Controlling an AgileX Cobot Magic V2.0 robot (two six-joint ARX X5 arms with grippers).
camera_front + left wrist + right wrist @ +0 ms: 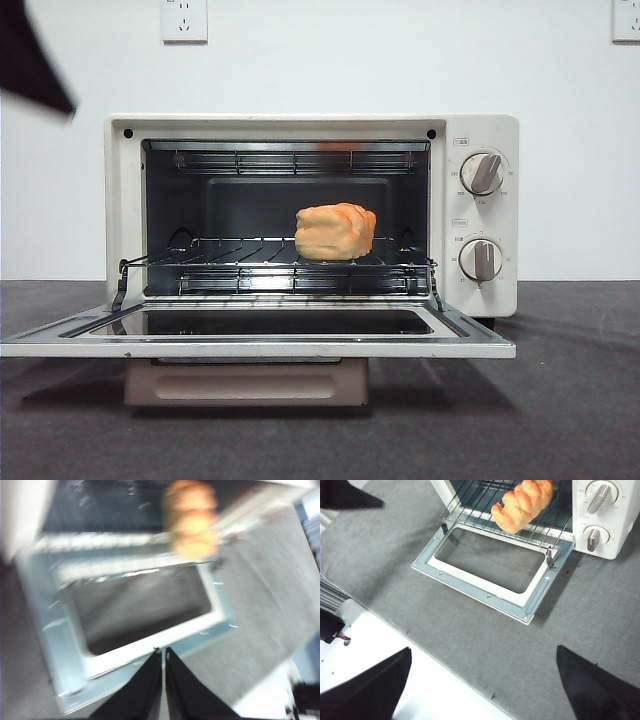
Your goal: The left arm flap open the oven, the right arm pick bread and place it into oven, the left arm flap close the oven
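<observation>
We see the oven [310, 215] standing on the dark grey table [560, 400] with its door [260, 335] dropped fully open and lying flat toward the front, glass facing up. The bread [335, 231] sits inside on the wire rack [240, 262], toward the right half of the cavity, nearer the two knobs [482, 173] than the left wall. From the left wrist view, the left gripper [163, 651] hangs above the front edge of the open door with its two black jaws pressed together and nothing between them; that picture is blurred, so we can only guess that the jaws are well clear of the door rather than touching it. In the right wrist view the right gripper [482, 652] is high above the table, well back from the oven, its jaws spread wide and empty. A black tip at the front view's upper left corner is probably one arm.
</observation>
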